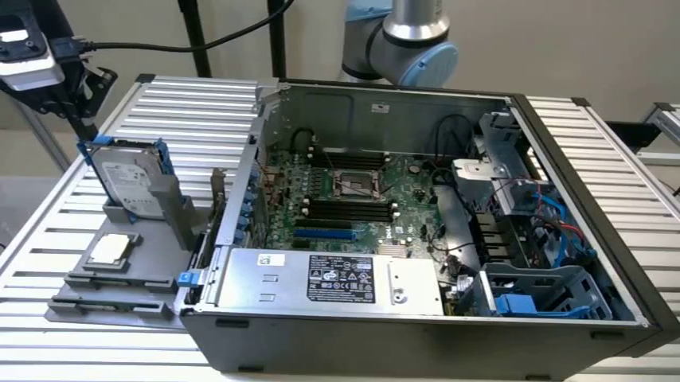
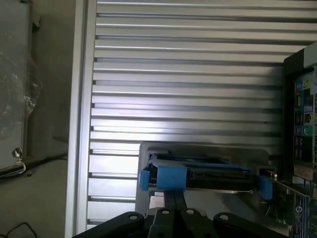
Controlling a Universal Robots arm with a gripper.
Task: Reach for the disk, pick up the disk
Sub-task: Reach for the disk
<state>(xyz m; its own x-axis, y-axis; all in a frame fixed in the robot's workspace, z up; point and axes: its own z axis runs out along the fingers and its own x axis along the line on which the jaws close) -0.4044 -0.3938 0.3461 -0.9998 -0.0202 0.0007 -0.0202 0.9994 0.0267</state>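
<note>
While the disk (image 1: 133, 179) stands upright in its grey holder (image 1: 178, 213) on the slatted counter (image 1: 197, 103), just beside the open computer case (image 1: 425, 334) on the exterior view's left, my wrist view looks onto its blue-framed edge, my tool (image 2: 173, 203) near it; clenched or released, I cannot tell

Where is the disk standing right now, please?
The disk stands upright in a grey holder on the exterior view's left, just outside the open computer case, behind the small square chip.
</note>
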